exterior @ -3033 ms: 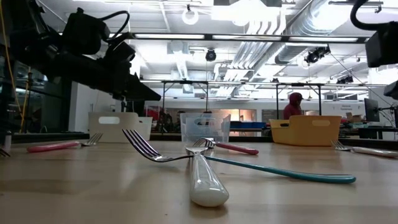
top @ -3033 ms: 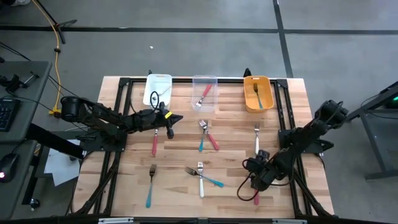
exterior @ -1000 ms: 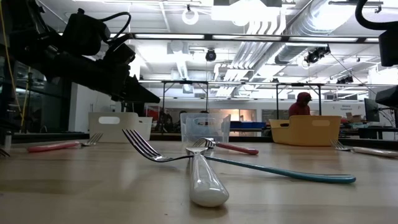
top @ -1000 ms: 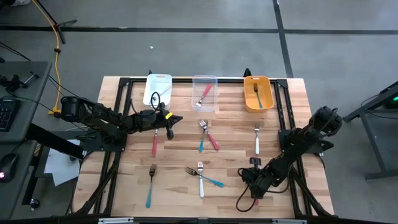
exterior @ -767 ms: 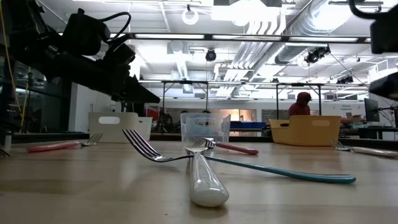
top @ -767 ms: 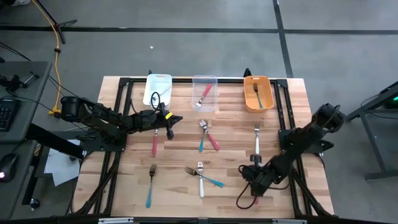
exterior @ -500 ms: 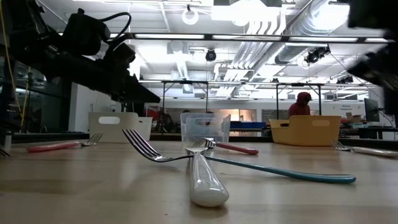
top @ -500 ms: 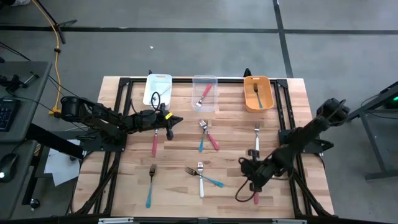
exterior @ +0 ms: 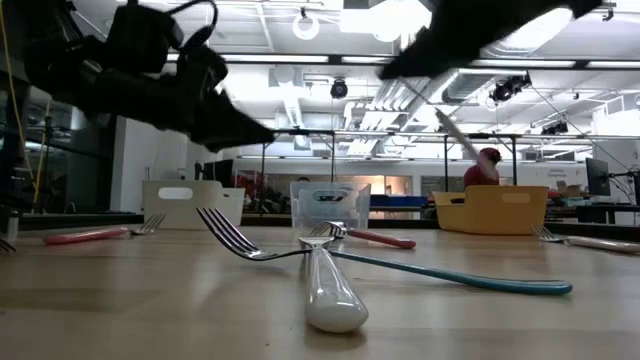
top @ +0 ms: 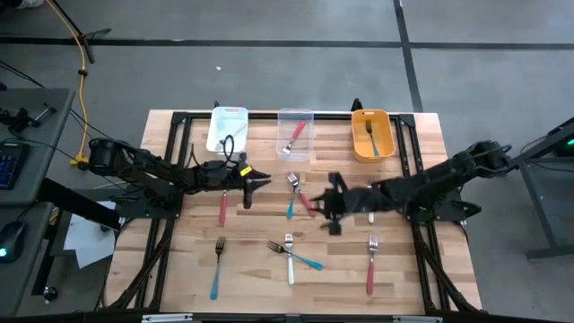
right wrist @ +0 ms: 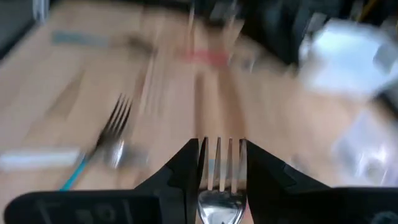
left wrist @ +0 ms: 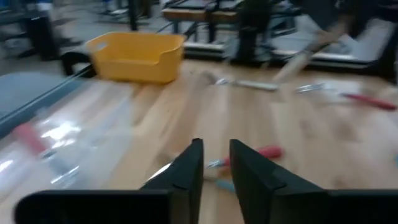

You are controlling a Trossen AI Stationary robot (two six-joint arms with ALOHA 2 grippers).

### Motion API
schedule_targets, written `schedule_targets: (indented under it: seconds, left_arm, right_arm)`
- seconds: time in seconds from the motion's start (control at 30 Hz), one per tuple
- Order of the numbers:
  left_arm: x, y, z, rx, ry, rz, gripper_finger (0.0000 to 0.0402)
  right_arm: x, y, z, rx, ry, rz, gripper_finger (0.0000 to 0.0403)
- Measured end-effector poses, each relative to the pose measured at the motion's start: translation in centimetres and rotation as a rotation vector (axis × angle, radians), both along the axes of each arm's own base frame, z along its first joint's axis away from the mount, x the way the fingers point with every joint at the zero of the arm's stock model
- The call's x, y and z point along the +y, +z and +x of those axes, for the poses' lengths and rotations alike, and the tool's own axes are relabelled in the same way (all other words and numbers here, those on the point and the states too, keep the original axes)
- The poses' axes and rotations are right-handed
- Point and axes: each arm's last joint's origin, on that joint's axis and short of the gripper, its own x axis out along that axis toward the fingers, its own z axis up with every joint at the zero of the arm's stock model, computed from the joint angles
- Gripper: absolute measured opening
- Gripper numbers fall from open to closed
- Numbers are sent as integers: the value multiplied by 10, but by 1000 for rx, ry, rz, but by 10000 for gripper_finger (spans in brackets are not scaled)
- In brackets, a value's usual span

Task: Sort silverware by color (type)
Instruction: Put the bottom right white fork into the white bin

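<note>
Several forks with pink, teal or white handles lie on the wooden table [top: 179,269]. Among them are a pink one [top: 222,206], a crossed white [top: 289,262] and teal pair, and a pink one [top: 369,267] near the right. My right gripper [top: 330,208] hovers over the table's middle, shut on a fork whose silver head [right wrist: 221,186] shows between its fingers. My left gripper [top: 253,184] hovers left of centre, and its fingers [left wrist: 194,168] stand slightly apart with nothing between them. My right gripper pinches the fork at its silver head [right wrist: 219,202], one finger on each side edge, and the tines stick out forward past the fingertips. The fingers point toward the table's left. The fork is lifted clear, and its pale handle [exterior: 455,132] slants high above the table.
A white bin [top: 227,130], a clear bin [top: 296,135] holding a pink fork and an orange bin [top: 372,135] holding a teal-handled fork stand along the far edge. A white fork [exterior: 590,242] lies on the table at the right. A person stands far off in the room.
My right gripper has swung from the near right of the table up and toward the far left, over the middle, carrying its fork. The pink fork it stood over now shows, lying on the table. My left gripper has shifted a little up and toward the right.
</note>
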Motion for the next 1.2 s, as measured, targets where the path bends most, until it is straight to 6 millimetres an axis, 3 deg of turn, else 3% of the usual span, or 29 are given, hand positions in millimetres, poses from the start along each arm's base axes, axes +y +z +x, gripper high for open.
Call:
schedule_targets:
  seconds: [0.23,0.47,0.77,1.2]
  left_arm:
    - [-19,14,32,-45,-96,21,143]
    - [-38,23,65,-180,-184,128,187]
    - [-42,33,95,-269,-187,159,200]
    - [-43,51,107,-335,-204,181,200]
  right_arm:
    - [-29,26,15,-266,158,-4,90]
    - [-34,34,17,-354,213,-19,90]
    - [-33,39,17,-403,230,-41,90]
    - [-33,42,17,-434,238,-52,90]
